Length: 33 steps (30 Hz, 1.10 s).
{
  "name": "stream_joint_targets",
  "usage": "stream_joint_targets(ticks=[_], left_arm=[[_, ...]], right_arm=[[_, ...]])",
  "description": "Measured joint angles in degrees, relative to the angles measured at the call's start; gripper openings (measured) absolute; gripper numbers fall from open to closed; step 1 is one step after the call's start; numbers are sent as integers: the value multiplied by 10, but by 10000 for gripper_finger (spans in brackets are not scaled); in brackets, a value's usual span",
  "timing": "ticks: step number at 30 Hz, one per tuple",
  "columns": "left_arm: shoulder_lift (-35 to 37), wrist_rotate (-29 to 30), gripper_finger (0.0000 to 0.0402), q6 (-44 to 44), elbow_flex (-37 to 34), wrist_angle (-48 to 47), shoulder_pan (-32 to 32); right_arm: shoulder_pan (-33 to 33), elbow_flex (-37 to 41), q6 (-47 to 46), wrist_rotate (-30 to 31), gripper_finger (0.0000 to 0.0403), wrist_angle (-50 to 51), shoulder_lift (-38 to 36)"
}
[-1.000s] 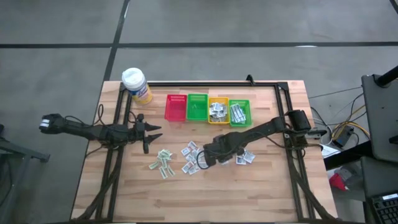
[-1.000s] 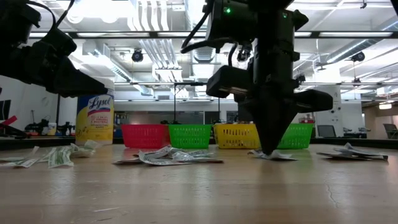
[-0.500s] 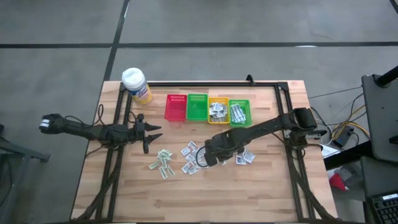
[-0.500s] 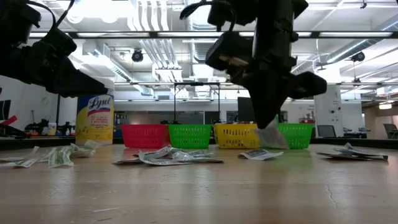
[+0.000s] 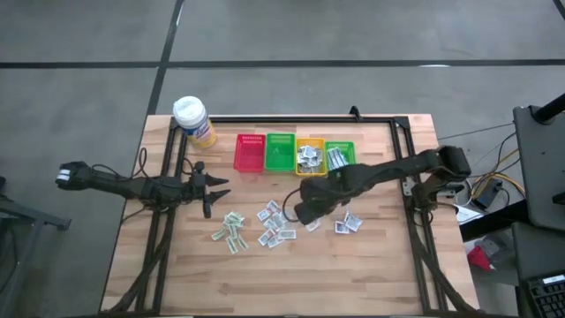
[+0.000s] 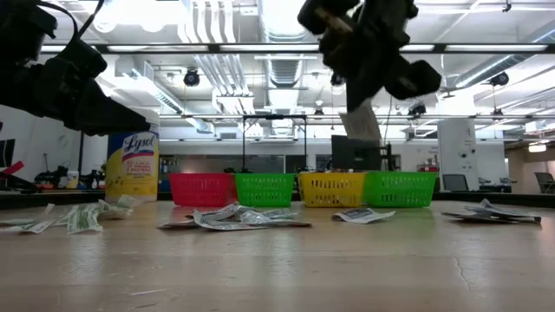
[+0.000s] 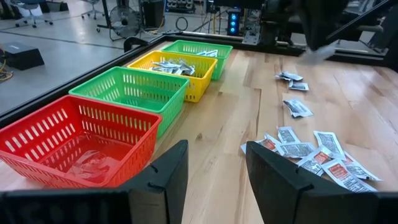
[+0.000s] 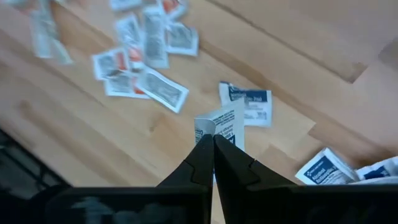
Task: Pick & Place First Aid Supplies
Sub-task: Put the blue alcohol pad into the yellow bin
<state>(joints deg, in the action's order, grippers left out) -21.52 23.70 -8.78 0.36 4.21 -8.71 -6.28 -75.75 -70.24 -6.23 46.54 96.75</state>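
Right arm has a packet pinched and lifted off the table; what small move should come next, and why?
Probably carry it toward the baskets: the right end effector is shut on a packet above the wood, and the yellow basket and far green basket already hold packets.

Four baskets (image 5: 296, 155) stand touching in a row at the back of the table (image 5: 353, 274), with a bottle (image 5: 194, 120) at the back left corner. Before them, loose packets (image 5: 274, 225) lie scattered mid-table. The right gripper (image 5: 305, 212) hangs above the scatter, clamping one packet (image 8: 227, 127). The left gripper (image 5: 216, 187) waits, jaws apart, left of the baskets.
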Motion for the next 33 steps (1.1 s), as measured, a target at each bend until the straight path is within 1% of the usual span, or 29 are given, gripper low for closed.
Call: stream_joint_targets(ticks=[8, 13, 17, 25, 33], left_arm=[[0, 0, 158, 0, 0, 0, 0], [0, 0, 158, 0, 0, 0, 0], [0, 0, 158, 0, 0, 0, 0], [0, 0, 158, 0, 0, 0, 0], [0, 0, 158, 0, 0, 0, 0]], right_arm=[[46, 0, 53, 3, 8, -2, -76], [82, 0, 93, 4, 8, -9, -110], [112, 0, 127, 6, 8, -28, -124], [175, 0, 206, 68, 8, -76, -116], [218, 1, 260, 174, 8, -84, -111]])
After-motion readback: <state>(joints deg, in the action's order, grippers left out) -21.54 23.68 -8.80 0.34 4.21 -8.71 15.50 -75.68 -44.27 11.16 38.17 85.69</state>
